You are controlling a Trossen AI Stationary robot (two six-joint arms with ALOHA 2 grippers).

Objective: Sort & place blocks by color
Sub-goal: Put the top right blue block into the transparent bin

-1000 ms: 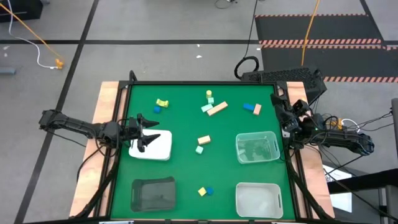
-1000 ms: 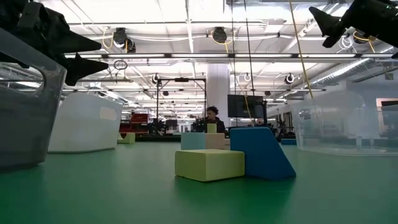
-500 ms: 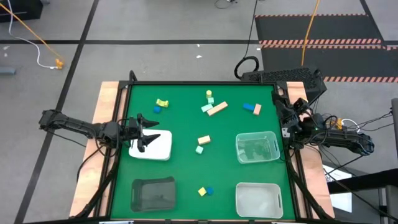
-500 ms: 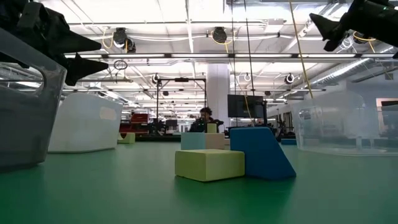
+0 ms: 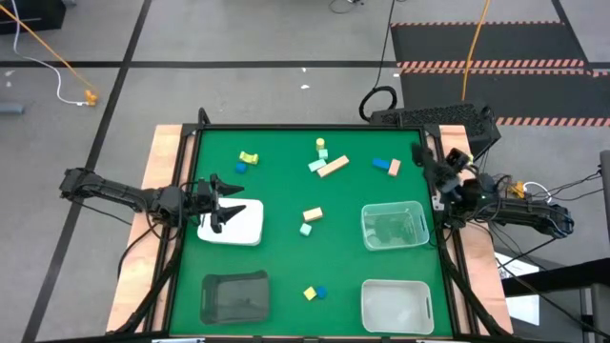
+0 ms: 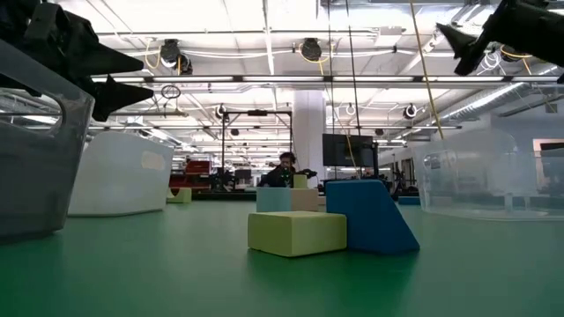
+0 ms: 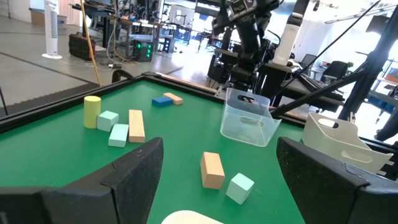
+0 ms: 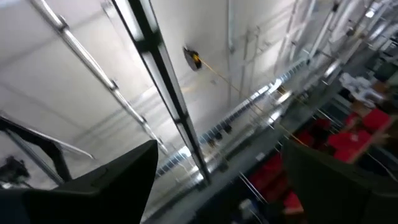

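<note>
Small blocks lie scattered on the green table. At the far side are a yellow and blue pair (image 5: 246,161), a yellow cylinder (image 5: 321,145), a mint cube and tan bar (image 5: 329,167), and a blue and tan pair (image 5: 387,166). A tan and a mint block (image 5: 309,221) lie mid-table; a yellow and blue pair (image 5: 315,292) lies near the front. My left gripper (image 5: 238,202) hovers open over the white tray (image 5: 250,229) and looks across at the tan block (image 7: 212,169). My right gripper (image 5: 422,158) is open at the table's right edge, tipped upward, seeing mostly ceiling (image 8: 217,180).
A clear bin (image 5: 394,226) and a white bin (image 5: 396,305) stand on the right side, a dark tray (image 5: 234,295) at the near left. A black raised rim (image 5: 305,128) frames the table. Open green surface lies between the block groups. A person sits far behind the table (image 6: 284,169).
My right gripper has shifted a little toward the table's far edge. The blocks and my left gripper have kept still.
</note>
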